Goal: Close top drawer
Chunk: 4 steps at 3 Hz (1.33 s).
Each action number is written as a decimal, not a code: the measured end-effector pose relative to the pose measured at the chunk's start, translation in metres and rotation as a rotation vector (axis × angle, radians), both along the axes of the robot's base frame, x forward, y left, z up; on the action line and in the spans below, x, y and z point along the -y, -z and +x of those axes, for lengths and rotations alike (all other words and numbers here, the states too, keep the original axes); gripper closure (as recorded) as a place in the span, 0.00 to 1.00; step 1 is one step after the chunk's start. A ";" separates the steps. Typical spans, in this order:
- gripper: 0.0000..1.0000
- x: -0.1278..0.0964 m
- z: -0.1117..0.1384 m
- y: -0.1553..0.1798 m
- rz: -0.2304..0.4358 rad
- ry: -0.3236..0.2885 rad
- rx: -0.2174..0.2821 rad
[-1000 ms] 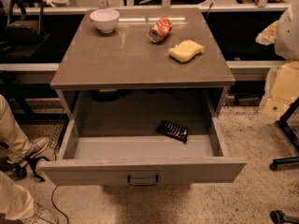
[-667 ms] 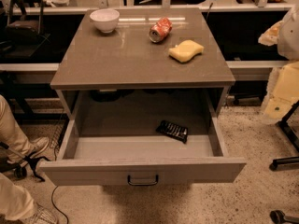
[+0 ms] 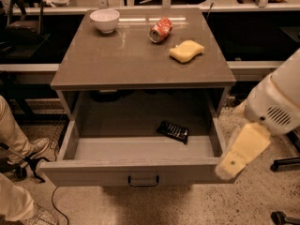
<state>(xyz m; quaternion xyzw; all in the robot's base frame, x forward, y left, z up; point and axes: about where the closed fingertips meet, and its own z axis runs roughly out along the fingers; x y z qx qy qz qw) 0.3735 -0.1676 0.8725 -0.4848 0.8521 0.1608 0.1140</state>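
The top drawer (image 3: 93, 173) is standing pulled far out from under the counter (image 3: 140, 67), and its front panel with the small handle (image 3: 143, 181) is facing the camera. A black remote (image 3: 173, 131) is lying inside, toward the right wall. The gripper (image 3: 232, 163) is hanging at the drawer's front right corner, overlapping the panel's edge; whether it is spread or closed is not showing. A bowl (image 3: 104, 20), a can (image 3: 161, 29) and a sponge (image 3: 186, 50) are sitting well back from the counter's front edge. A shoe (image 3: 33, 149) is resting on the floor beside the drawer's left side.

Grey-beige top drawer (image 3: 89, 174) fully open, end effector (image 3: 241, 151) at its front-right corner.
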 end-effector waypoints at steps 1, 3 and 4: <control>0.00 -0.030 -0.032 0.050 0.045 0.095 -0.142; 0.25 -0.079 -0.094 0.151 0.010 0.165 -0.399; 0.49 -0.093 -0.103 0.187 -0.036 0.158 -0.466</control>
